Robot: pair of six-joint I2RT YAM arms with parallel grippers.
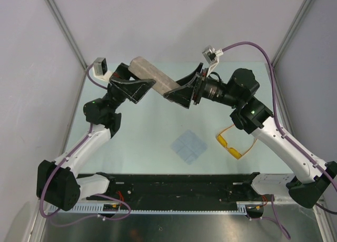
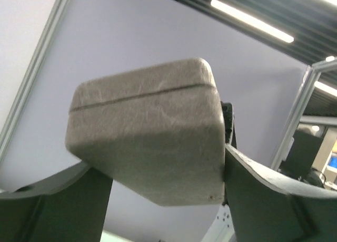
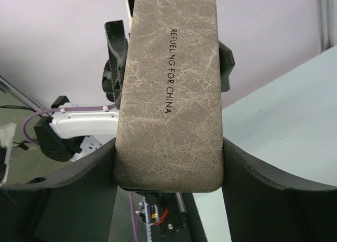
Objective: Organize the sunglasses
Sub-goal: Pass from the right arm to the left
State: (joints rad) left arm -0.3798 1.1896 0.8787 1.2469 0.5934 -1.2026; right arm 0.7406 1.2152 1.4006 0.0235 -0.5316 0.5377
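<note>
The yellow-orange sunglasses [image 1: 231,143] lie on the table at the right, partly under my right arm. The grey-beige case [image 1: 156,79] is held in the air between both grippers. My left gripper [image 1: 138,87] is shut on its left end, seen as a closed block with a seam in the left wrist view [image 2: 150,139]. My right gripper [image 1: 181,92] is shut on its right end; the right wrist view shows the case's lettered face [image 3: 171,94] between the black fingers [image 3: 263,184].
A pale blue square cloth [image 1: 188,147] lies on the table's middle, left of the sunglasses. The black rail [image 1: 179,185] with both arm bases runs along the near edge. Grey walls close in the table left, right and behind.
</note>
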